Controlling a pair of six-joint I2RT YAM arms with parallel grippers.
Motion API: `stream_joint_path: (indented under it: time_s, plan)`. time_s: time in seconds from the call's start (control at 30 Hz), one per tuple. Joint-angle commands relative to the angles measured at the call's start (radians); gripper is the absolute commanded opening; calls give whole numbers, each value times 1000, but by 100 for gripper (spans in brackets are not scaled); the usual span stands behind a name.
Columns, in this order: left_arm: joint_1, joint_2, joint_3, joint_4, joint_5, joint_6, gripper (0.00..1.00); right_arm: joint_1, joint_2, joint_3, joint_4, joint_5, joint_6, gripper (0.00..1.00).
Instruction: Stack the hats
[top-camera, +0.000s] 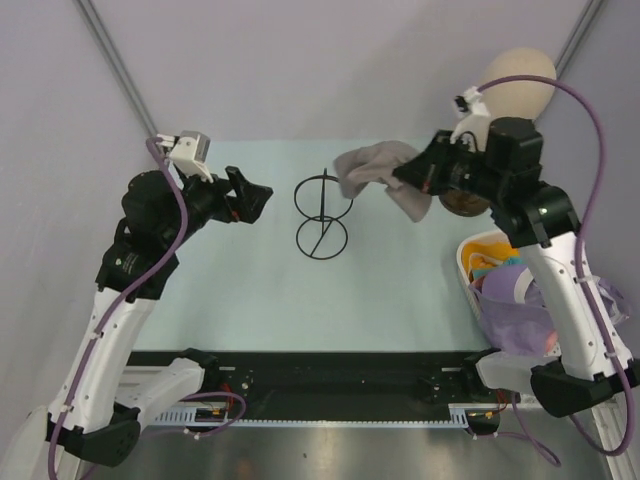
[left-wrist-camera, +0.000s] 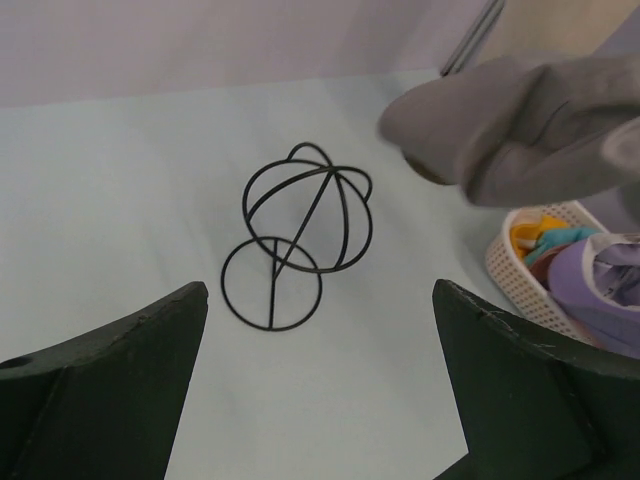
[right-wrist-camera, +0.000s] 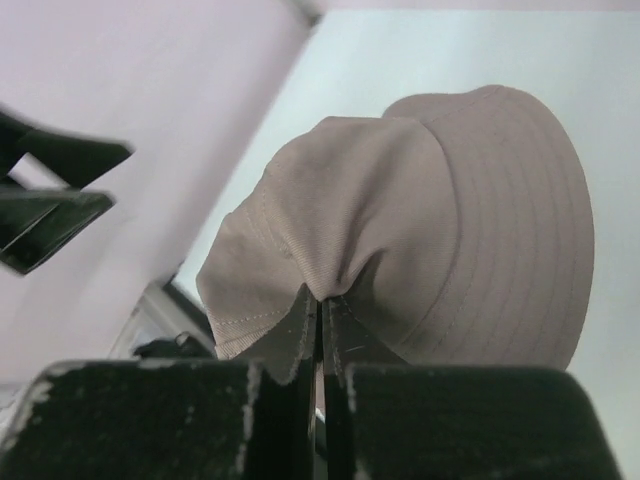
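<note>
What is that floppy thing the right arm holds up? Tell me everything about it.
A soft fabric bucket hat, grey-tan, with a round crown and a short brim stitched in rings. It hangs crumpled above the table, near the wire stand. The right gripper is shut on a pinched fold of it; nothing else visibly touches it.

Pale green table (top-camera: 250, 290), black wire stand (top-camera: 322, 215) mid-table, white basket (top-camera: 465, 262) at right

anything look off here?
Only the greyish bucket hat: the right tool pinches a fold of its fabric, so it hangs crumpled in the air beside the wire stand, resting on nothing. The stand sits upright. I see nothing spilled or damaged.
</note>
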Motion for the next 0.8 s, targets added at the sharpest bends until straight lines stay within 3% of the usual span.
stream_joint_path:
  time_s: [0.0,0.13,0.23,0.4,0.53,0.77]
  plan:
    - [1,-1,73,39,31,-64,100,210,58,9,242,-23,135,0]
    - [33,-15,64,-70,-188,-143,100,335,165,43,303,-14,125,0]
    - [73,-49,-14,-50,-187,-224,100,368,227,31,285,-6,79,0]
    - [126,-66,-227,122,35,-370,100,314,198,-122,317,60,42,0]
    - [159,-54,-358,270,159,-422,100,233,141,-263,446,19,89,0]
    - [188,17,-539,698,384,-551,100,164,129,-346,506,-40,128,0]
